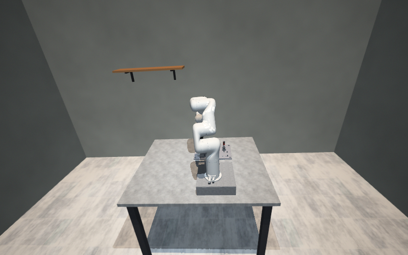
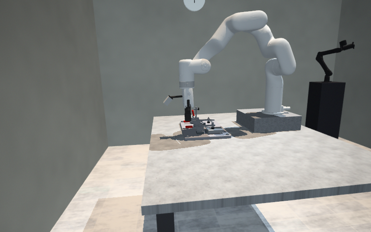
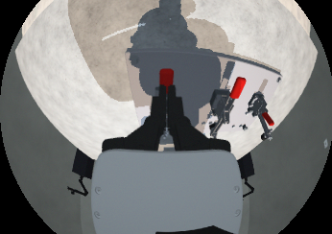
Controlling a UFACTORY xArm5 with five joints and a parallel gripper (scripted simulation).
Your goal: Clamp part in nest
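Tool (image 3: 166,92): fingers pinched narrow, empty, pointing down.
Red handle (image 3: 166,77): right at tool tips, just beyond them.
Other clamps (image 3: 238,89): off to the right in wrist view.

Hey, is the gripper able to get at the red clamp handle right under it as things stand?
Probably yes. The gripper, jaws shut and holding nothing, hangs just above the red clamp handle with nothing between them; the two other clamps stand off to one side.

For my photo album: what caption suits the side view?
White arm lowers its shut gripper onto a red-handled clamp fixture on a grey table.
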